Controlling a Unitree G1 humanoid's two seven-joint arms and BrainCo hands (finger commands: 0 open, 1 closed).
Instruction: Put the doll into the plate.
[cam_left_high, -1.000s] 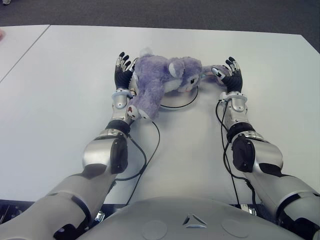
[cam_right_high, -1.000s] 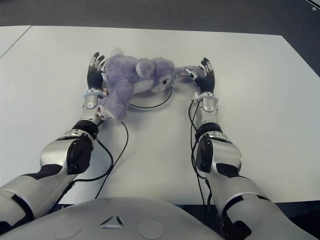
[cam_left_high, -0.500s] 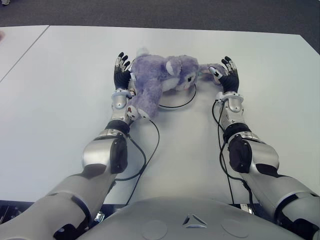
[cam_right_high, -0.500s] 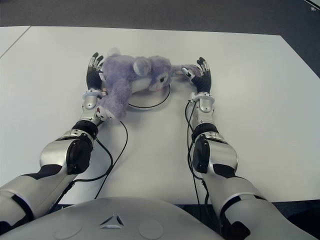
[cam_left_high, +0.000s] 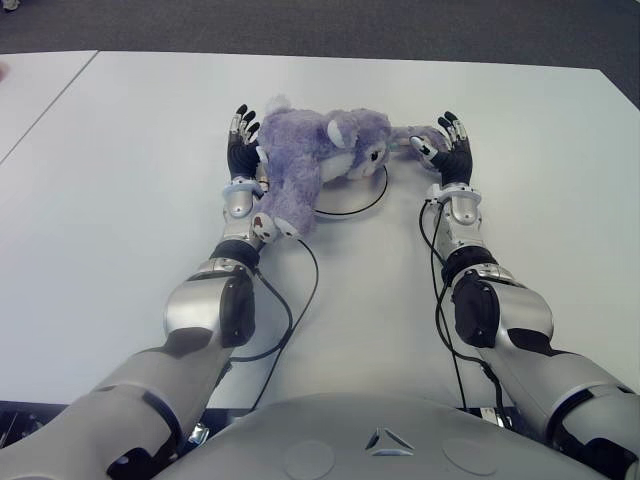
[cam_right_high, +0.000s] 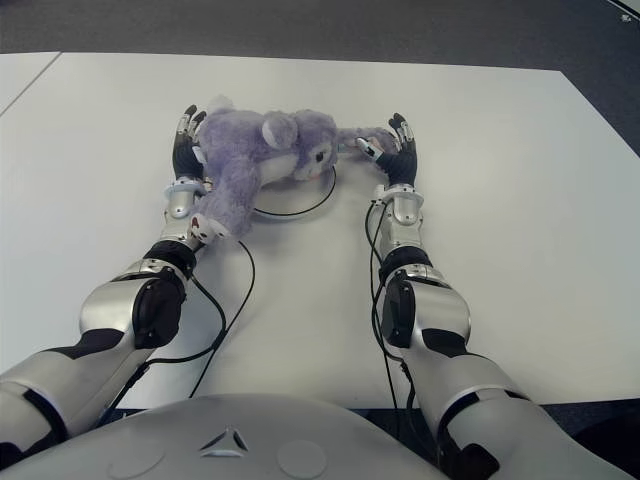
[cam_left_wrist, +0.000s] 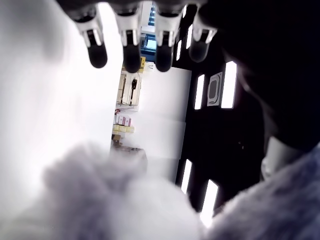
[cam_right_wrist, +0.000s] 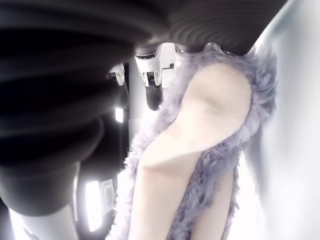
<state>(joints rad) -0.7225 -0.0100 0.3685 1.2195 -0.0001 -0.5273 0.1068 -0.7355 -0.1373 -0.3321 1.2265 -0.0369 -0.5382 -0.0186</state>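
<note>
A fluffy purple doll (cam_left_high: 318, 150) lies stretched between my two hands, its head over the white plate, whose thin dark rim (cam_left_high: 352, 207) shows beneath it. One leg hangs down toward my left forearm. My left hand (cam_left_high: 242, 140) stands upright against the doll's left side, fingers (cam_left_wrist: 131, 50) straight and spread, fur (cam_left_wrist: 125, 210) against the palm. My right hand (cam_left_high: 449, 148) is at the doll's right side, fingers extended, with the doll's long ears against its palm. Neither hand curls around the doll.
The white table (cam_left_high: 120, 160) stretches wide on both sides and toward me. Black cables (cam_left_high: 292, 300) run along both forearms over the tabletop. A dark floor lies beyond the table's far edge (cam_left_high: 330, 58).
My right hand has slid left and slightly away from me, and the doll has shifted left with it over the plate. My left hand has hardly moved.
</note>
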